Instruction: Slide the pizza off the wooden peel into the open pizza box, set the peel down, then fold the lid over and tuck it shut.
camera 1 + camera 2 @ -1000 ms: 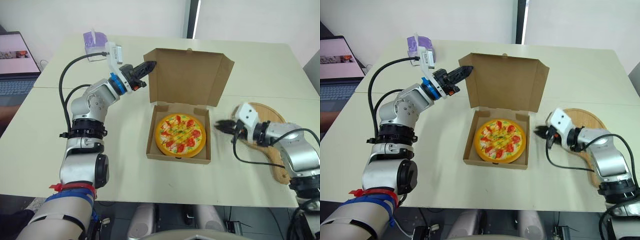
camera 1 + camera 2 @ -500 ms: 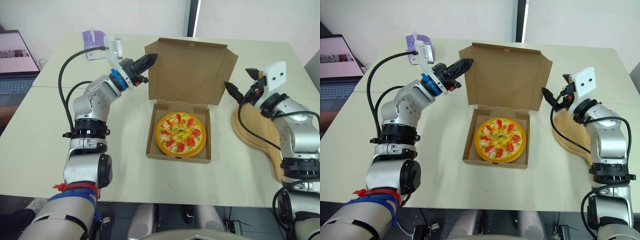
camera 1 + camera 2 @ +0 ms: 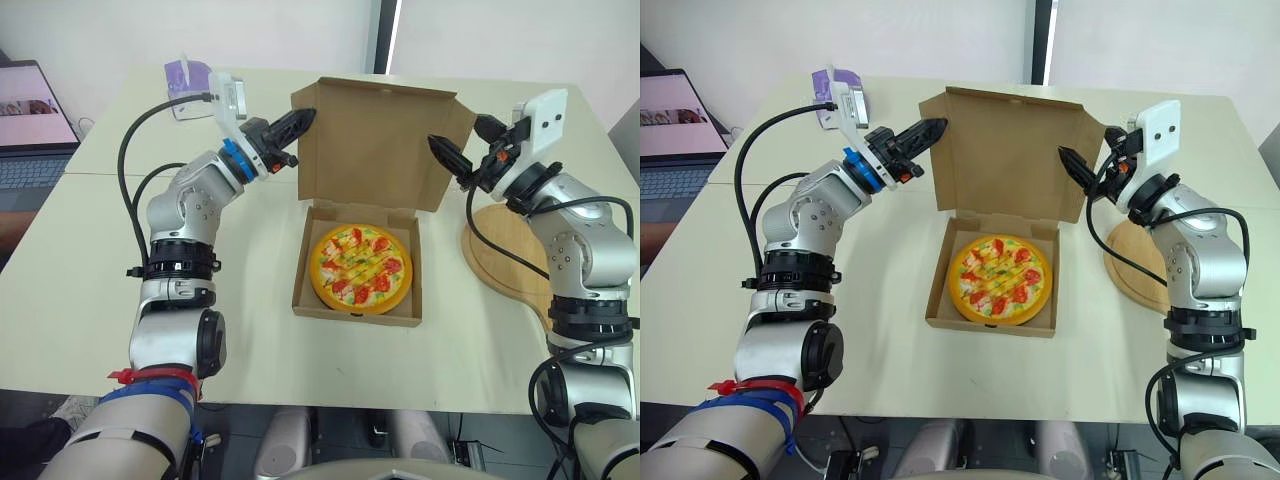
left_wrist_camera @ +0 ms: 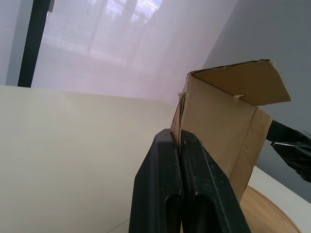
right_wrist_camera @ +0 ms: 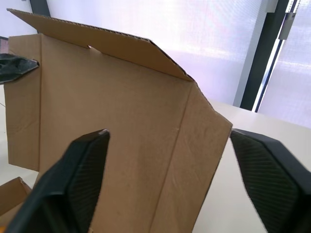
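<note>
The pizza (image 3: 360, 268) lies in the open cardboard box (image 3: 303, 285) at mid-table. The lid (image 3: 375, 140) stands upright behind it. My left gripper (image 3: 300, 122) is shut on the lid's left side flap (image 4: 181, 104), near the upper corner. My right gripper (image 3: 462, 140) is open at the lid's right edge, one finger in front of the flap and one behind it; in the right wrist view the lid (image 5: 112, 111) fills the gap between them. The round wooden peel (image 3: 505, 255) lies flat on the table to the right of the box.
A laptop (image 3: 30, 120) sits at the far left and a purple tissue box (image 3: 188, 80) at the back left. Bare table lies in front of the box and on both sides of it.
My right gripper has risen from the peel and swung forward to the lid's right edge, fingers open. The left gripper has stayed at the lid's left flap.
</note>
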Controlling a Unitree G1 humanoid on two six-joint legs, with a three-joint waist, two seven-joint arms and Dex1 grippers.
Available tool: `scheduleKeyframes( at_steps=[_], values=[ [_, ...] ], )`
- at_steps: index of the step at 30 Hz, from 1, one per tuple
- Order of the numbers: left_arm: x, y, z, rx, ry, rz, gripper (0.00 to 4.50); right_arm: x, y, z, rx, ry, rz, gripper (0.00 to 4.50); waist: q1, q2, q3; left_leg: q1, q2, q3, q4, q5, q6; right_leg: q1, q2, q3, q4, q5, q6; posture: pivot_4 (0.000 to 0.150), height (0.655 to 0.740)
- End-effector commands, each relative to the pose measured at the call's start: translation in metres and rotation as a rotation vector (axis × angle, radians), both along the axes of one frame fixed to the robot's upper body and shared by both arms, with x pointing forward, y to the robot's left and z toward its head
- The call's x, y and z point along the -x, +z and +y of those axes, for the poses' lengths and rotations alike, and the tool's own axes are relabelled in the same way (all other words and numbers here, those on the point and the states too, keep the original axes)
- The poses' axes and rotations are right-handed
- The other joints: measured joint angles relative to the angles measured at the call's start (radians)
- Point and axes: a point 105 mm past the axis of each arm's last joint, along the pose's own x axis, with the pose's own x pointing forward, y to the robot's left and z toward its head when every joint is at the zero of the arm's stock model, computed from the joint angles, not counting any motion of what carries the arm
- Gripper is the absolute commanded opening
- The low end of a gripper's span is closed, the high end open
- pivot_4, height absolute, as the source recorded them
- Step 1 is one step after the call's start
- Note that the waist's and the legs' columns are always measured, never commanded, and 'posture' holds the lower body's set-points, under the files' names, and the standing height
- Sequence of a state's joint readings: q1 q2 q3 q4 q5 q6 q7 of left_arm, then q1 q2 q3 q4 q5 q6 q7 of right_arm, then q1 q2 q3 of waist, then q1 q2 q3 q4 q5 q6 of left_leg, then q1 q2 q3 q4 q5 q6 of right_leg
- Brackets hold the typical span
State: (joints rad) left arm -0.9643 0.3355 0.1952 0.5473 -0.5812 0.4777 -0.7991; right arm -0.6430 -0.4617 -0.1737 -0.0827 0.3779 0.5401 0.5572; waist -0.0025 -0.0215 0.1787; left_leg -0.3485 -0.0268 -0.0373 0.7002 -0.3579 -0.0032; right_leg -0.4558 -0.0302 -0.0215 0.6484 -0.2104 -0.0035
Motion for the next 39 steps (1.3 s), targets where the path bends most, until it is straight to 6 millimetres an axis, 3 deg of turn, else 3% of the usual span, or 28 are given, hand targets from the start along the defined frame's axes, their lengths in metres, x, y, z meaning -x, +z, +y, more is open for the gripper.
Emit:
scheduleKeyframes(
  at_steps=[1,8,9,18,21,26,39],
  values=[
    [0.003,0.015,0.002,-0.005,0.01,-0.066,0.0,0.012,0.015,0.001,0.011,0.021,-0.074,2.83,0.0,0.0,0.0,0.0,0.0,0.0,0.0,0.0,0.0,0.0,0.0,0.0,0.0,0.0,0.0,0.15,0.74],
    [0.006,0.012,0.001,-0.014,-0.002,-0.064,0.0,0.01,0.012,0.002,0.022,0.012,-0.061,0.22,0.0,0.0,0.0,0.001,0.0,0.001,0.0,0.0,0.0,0.0,0.0,0.001,0.001,0.0,0.0,0.15,0.74],
    [0.006,0.012,0.001,-0.02,-0.004,-0.066,0.0,0.009,0.012,0.002,0.023,0.007,-0.06,0.01,0.0,0.0,0.0,0.001,0.0,0.001,0.0,0.0,0.0,0.0,0.0,0.001,0.001,0.0,0.0,0.15,0.74],
    [0.012,0.013,-0.005,-0.091,0.026,-0.141,0.0,0.008,0.012,0.006,0.026,-0.001,-0.06,0.01,0.0,0.0,0.0,0.001,0.0,0.001,0.0,0.0,0.0,0.0,0.0,0.001,0.001,0.0,0.0,0.15,0.74],
    [0.015,0.012,-0.004,-0.087,0.033,-0.153,0.59,0.008,0.012,0.006,0.025,-0.003,-0.059,0.0,0.0,0.0,0.0,0.001,0.0,0.001,0.001,0.0,0.0,0.0,0.0,0.001,0.001,0.0,0.0,0.15,0.74],
    [0.015,0.007,0.001,-0.131,0.084,-0.172,2.18,0.008,0.01,0.005,0.025,-0.006,-0.054,0.0,0.0,0.0,0.0,0.001,0.0,0.001,0.001,0.0,0.0,0.0,0.0,0.001,0.002,0.0,0.0,0.15,0.74],
    [0.016,0.008,0.007,-0.124,0.116,-0.185,2.18,0.008,0.007,0.006,0.026,-0.003,-0.044,0.0,0.0,0.0,0.0,0.001,0.0,0.003,0.002,0.0,0.0,0.0,0.0,0.002,0.003,0.0,0.0,0.15,0.74]
  ],
)
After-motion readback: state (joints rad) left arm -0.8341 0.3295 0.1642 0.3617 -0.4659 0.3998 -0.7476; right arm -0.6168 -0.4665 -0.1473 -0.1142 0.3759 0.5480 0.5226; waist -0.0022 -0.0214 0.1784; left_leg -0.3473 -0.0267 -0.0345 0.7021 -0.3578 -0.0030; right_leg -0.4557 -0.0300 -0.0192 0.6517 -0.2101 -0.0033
